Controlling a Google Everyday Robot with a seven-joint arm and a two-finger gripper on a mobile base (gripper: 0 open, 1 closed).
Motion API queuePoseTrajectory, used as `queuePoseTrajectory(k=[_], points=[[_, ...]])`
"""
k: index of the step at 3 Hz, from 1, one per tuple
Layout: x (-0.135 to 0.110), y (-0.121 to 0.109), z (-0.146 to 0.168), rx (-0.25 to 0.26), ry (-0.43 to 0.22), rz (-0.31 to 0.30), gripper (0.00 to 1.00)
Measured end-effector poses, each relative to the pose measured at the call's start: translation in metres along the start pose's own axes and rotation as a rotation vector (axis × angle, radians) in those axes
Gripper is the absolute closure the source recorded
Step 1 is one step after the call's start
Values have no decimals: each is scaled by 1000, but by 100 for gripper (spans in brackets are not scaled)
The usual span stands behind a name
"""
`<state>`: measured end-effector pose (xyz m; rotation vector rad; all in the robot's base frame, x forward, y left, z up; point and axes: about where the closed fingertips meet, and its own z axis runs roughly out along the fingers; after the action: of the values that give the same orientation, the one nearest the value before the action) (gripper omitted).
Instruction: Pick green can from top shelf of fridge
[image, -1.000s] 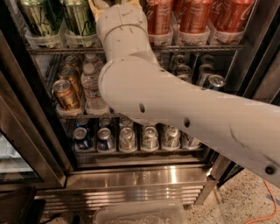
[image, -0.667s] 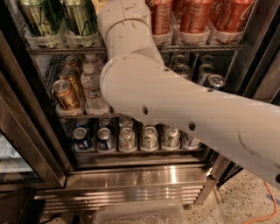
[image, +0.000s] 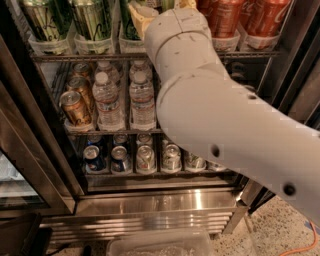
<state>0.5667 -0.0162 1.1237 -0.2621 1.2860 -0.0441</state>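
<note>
Fridge (image: 165, 200) | top shelf (image: 75, 57) | pincer (image: 142, 14) at green can (image: 127, 26), under arm (image: 220, 115)

Pincer (image: 143, 17) at the top shelf (image: 90, 56), cut off by the upper edge, half hides the green can (image: 126, 26).

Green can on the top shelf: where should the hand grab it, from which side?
Probably around its round body above the clear lane cup, coming straight in from the open front: the green can stands upright with neighbours close beside it. The hand is at the top shelf, right by it.
</note>
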Motion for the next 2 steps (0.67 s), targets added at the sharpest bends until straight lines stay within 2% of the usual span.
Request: queuePoseTrajectory(k=[2], points=[[20, -28, -40, -121, 155, -76, 100]])
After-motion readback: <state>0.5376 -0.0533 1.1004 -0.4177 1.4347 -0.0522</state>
